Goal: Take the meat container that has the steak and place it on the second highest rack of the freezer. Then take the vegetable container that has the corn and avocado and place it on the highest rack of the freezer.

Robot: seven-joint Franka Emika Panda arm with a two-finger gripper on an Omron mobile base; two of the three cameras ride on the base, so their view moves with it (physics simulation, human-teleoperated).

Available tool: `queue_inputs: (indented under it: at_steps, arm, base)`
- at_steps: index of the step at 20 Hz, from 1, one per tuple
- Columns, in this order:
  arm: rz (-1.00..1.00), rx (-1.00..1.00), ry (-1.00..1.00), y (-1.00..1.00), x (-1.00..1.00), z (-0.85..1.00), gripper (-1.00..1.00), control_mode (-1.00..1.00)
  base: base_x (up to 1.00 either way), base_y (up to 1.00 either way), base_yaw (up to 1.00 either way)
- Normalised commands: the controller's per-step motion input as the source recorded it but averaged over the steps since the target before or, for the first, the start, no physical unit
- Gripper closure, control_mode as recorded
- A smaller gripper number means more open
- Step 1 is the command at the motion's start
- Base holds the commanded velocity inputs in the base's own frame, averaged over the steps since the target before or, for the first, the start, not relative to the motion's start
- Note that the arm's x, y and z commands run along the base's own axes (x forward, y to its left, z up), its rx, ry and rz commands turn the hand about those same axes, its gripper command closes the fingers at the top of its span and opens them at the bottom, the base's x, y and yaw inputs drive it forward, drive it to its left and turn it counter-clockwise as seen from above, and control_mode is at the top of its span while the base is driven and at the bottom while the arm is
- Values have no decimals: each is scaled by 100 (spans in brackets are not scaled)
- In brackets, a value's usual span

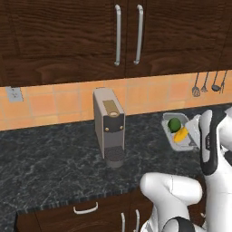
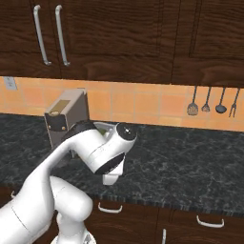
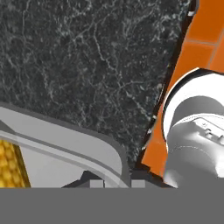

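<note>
With the tub (image 1: 180,132) sitting on the table (image 1: 54,158) at frame right, corn (image 1: 181,134) and avocado (image 1: 174,123) inside, the claw (image 3: 114,181) is pinched narrow on its rim.

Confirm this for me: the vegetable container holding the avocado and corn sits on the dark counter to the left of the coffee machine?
Not quite. In the left base view the vegetable container with the avocado and corn sits to the right of the coffee machine, on the dark counter.

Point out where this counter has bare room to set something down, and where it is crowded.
Bare dark counter lies left of the coffee machine, out to the wall outlet. More lies right of the arm, below the hanging utensils. Crowded: at the vegetable container with avocado and corn, where the arm reaches in.
</note>
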Motion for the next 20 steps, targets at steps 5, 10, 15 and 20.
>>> queue_inputs:
  at_steps: [5, 10, 15, 20]
  arm:
    - [-2, 4, 0, 26, -62, 83, 100, -100]
    - [-6, 0, -4, 28, -59, 70, 100, -100]
    - [-17, 0, -19, 36, -48, 25, 100, -100]
    - [-17, 1, -14, 13, -17, 49, 100, -100]
  base:
    - [0, 0, 0]
    - [0, 0, 0]
    - [0, 0, 0]
    - [0, 0, 0]
